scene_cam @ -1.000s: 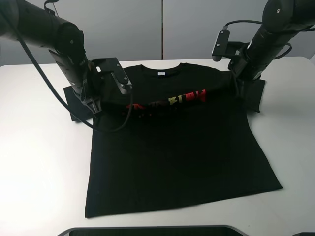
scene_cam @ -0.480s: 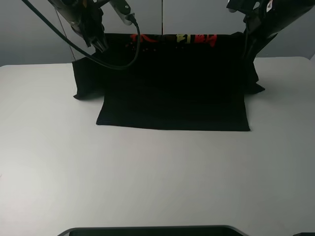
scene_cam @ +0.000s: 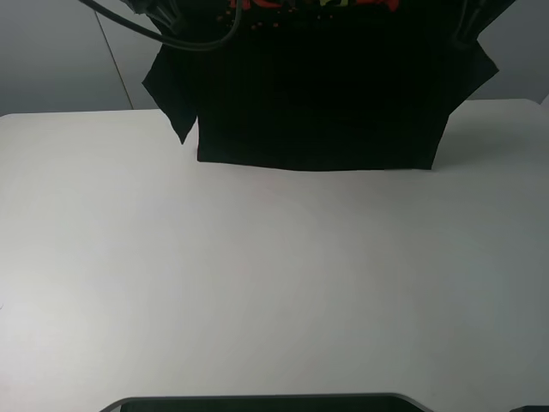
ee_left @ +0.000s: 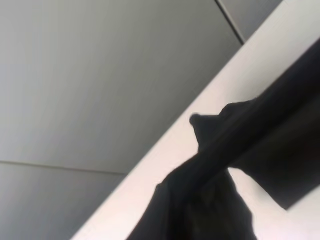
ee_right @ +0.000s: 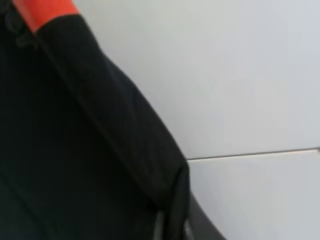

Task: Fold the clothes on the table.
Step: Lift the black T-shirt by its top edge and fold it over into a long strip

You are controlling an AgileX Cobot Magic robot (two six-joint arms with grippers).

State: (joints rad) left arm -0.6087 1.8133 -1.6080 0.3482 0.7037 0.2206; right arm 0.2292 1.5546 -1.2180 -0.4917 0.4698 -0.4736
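Note:
The black T-shirt point(scene_cam: 317, 94) hangs in the air, stretched flat between its two upper corners. Its red and yellow print point(scene_cam: 309, 5) is cut off by the top edge of the exterior view. Its hem point(scene_cam: 317, 165) hangs low over the far part of the white table point(scene_cam: 257, 283), and the sleeves droop at the left point(scene_cam: 171, 90) and right point(scene_cam: 476, 64). Both grippers are above the exterior view's top edge. In the left wrist view black cloth point(ee_left: 225, 165) covers the fingers. In the right wrist view black cloth with a red patch point(ee_right: 75, 140) does the same.
A black cable point(scene_cam: 193, 41) loops down in front of the shirt's top left. A grey wall point(scene_cam: 60, 60) stands behind the table. A dark rounded object point(scene_cam: 257, 403) lies along the table's front edge.
Both arms have lifted the shirt from flat on the table into the air. Over the last half second it rose further, and the arms left the exterior view.

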